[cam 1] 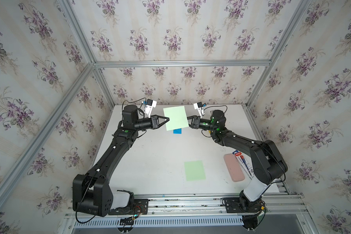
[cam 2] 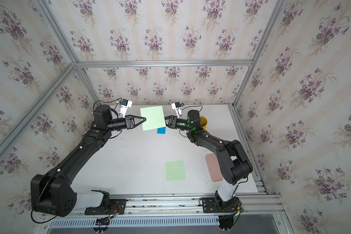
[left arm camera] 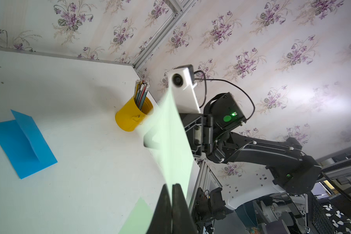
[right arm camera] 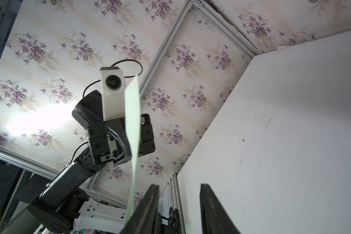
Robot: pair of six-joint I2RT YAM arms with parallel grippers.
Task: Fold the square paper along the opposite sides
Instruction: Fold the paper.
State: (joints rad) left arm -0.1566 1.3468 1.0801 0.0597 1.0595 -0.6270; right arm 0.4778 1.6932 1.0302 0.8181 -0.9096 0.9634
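**Inspector:** Left gripper, state?

**Robot:** Clenched on the paper, about midway along its left edge. My left wrist view shows both fingers pressed together and the paper running out from between them.

**Inspector:** Right gripper?

**Robot:** Released. In my right wrist view the jaws stand apart. The paper passes the outer side of one finger, not through the gap. Nothing is held there.

**Inspector:** Location of the paper?

**Robot:** Clear of the worktop, in the air over its far part, between my two grippers. The held edge is on my left. The free edge is on my right, just beside the open gripper. I cannot tell whether that edge touches the finger.

**Inspector:** What does the coming move depend on?

**Robot:** My judgement is that the two sides to be brought together are the one in my left gripper and the free one by my right. The line joining them runs from gripper to gripper, so the crease would lie across it, toward and away from my base. Only the left arm has contact. The right is next to the free edge but would have to bring that edge inside its jaws first.

**Inspector:** Risk?

**Robot:** Held at one edge only, the paper may droop or twist.

**Inspector:** Anything nearby?

**Robot:** A blue paper lies on the worktop below, and a green sheet lies flat nearer my base, well apart
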